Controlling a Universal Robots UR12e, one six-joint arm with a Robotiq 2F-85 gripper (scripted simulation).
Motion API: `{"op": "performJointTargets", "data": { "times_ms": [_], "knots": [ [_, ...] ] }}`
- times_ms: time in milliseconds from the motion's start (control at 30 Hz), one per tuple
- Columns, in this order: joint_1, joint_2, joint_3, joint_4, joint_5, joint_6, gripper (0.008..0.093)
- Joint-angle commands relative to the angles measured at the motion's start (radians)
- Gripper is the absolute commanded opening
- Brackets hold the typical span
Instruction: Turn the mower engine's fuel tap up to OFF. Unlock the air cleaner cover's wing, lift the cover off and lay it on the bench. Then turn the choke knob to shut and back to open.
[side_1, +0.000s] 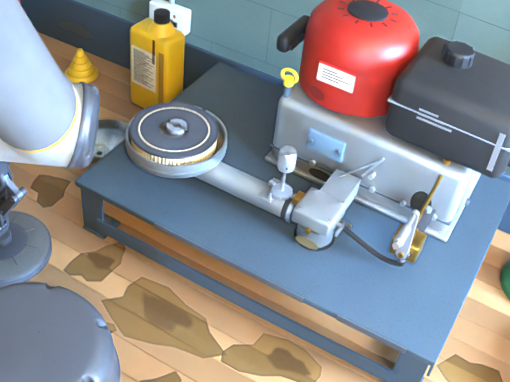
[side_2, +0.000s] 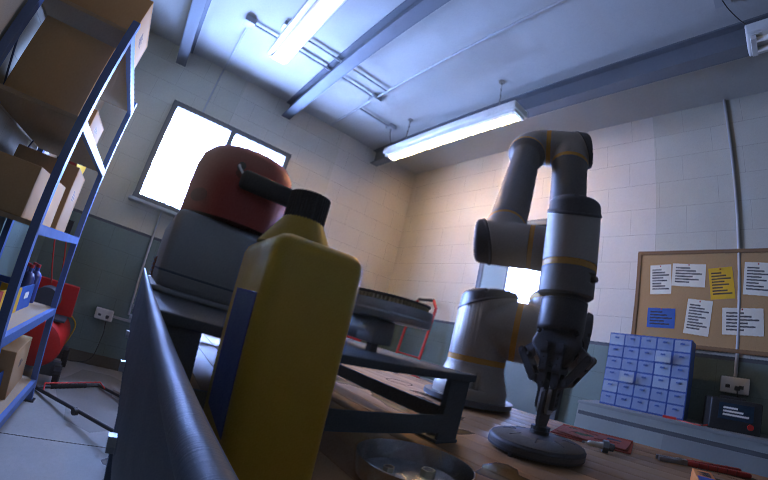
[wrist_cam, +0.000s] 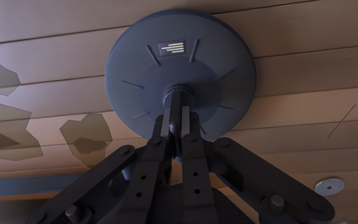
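Note:
The air cleaner cover (wrist_cam: 180, 74), a dark round disc with a centre wing handle, lies flat on the wooden bench (side_2: 537, 445). My gripper (wrist_cam: 176, 120) stands straight above it, its fingers clamped on the wing handle at the disc's centre. On the blue stand the uncovered filter (side_1: 175, 134) sits in its pan. The white choke knob (side_1: 287, 159) stands upright on the intake tube. The fuel tap lever (side_1: 406, 236) sits on its brass body at the engine's right end.
Behind the stand are a yellow oil bottle (side_1: 156, 58) and a yellow funnel (side_1: 81, 66). The red engine shroud (side_1: 359, 53) and black fuel tank (side_1: 450, 102) top the engine. The robot base (side_1: 52, 335) stands near the cover, and oil stains mark the planks.

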Motion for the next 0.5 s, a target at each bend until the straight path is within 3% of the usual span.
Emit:
{"op": "performJointTargets", "data": {
  "times_ms": [0, 467],
  "knots": [
    [0.0, 0.0, 0.0, 0.0, 0.0, 0.0, 0.0135],
    [0.0, 0.0, 0.0, 0.0, 0.0, 0.0, 0.0415]
  ]
}}
